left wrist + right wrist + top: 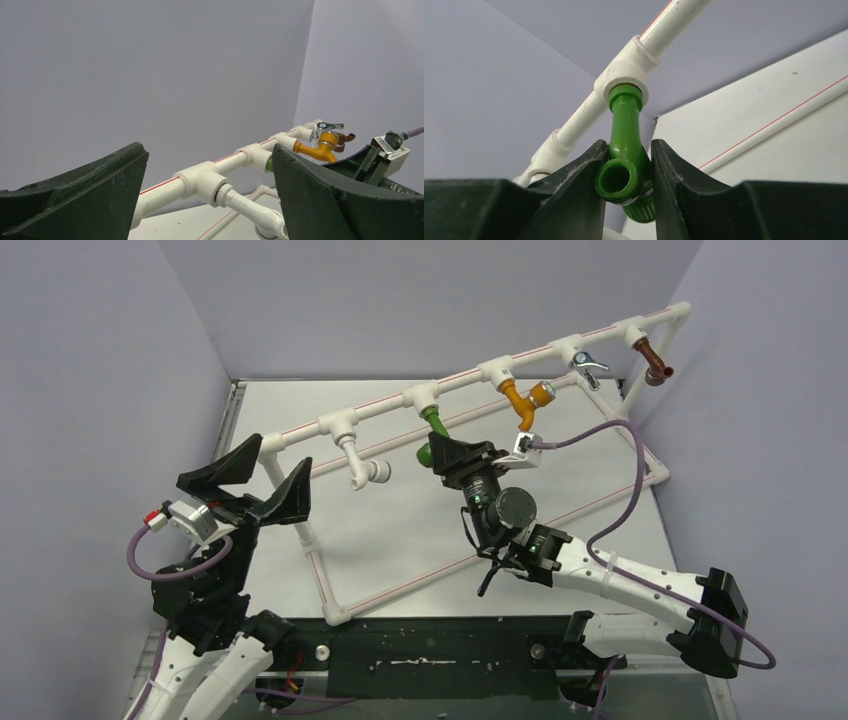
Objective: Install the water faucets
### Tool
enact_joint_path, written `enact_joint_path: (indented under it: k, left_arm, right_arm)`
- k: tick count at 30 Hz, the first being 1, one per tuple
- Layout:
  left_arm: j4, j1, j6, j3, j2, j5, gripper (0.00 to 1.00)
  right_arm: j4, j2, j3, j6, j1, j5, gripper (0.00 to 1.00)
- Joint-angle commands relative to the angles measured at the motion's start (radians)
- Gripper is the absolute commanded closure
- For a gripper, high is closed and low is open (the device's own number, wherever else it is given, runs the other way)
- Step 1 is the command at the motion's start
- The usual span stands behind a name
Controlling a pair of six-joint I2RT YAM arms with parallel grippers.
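Note:
A white pipe frame (470, 375) with red stripes carries several tee sockets. A white faucet (358, 468), a green faucet (433, 423), an orange faucet (524, 403), a silver faucet (588, 364) and a brown faucet (655, 362) hang from its top pipe. My right gripper (442, 452) is shut on the green faucet (626, 160), whose top end sits in a white tee socket (623, 75). My left gripper (268, 475) is open and empty, left of the frame, facing the white faucet (250, 207).
The frame's lower pipes (470, 558) run diagonally over the white table (400, 540). Grey walls close in at the back and both sides. A purple cable (625, 470) loops from the right wrist. A dark strip (430, 645) lies along the near edge.

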Motion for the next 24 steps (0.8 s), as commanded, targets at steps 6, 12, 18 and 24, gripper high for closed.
enact_joint_path:
  k: [6, 12, 18, 24]
  left_arm:
    - [0.021, -0.006, 0.01, 0.011, 0.002, 0.003, 0.06]
    - [0.02, -0.006, 0.01, 0.011, 0.005, 0.003, 0.06]
    - [0.021, -0.006, 0.01, 0.011, 0.006, 0.002, 0.06]
    - [0.021, -0.006, 0.009, 0.012, 0.005, 0.003, 0.06]
  right_arm:
    - [-0.153, -0.032, 0.087, 0.653, -0.079, 0.141, 1.0]
    - [-0.141, -0.006, 0.142, 0.69, -0.086, 0.108, 1.0]
    - [-0.113, 0.018, 0.151, 0.756, -0.097, 0.073, 1.0]
    - [-0.085, 0.026, 0.152, 0.733, -0.098, 0.062, 1.0]
